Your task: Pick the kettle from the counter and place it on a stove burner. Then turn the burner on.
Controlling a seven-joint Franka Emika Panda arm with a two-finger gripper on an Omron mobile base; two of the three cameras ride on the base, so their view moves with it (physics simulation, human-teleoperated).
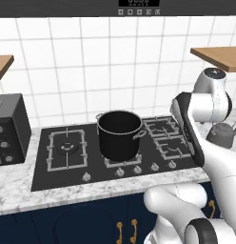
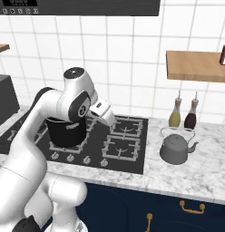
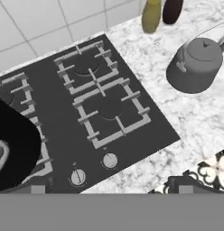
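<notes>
Grey kettle (image 2: 177, 150) is sitting on the marble surface (image 2: 209, 174), right of the stove burner (image 2: 120, 148). Claw (image 2: 110, 118) is hovering over the cooktop, jaws spread wide, gripping nothing.

The cooktop (image 2: 132, 165) is set into the counter (image 2: 196, 176); the pot (image 1: 119, 134) stands on its middle grate, the wide grate (image 1: 67, 148) to its left, two small grates to its right, one behind the other; the knobs (image 1: 137, 169) run along the front edge. The kettle (image 2: 177, 148) sits on the counter right of the cooktop (just beside the nearer grate (image 2: 121, 147)); two bottles (image 2: 183, 115) stand behind it by the wall; a shelf (image 2: 198, 66) hangs above.
</notes>
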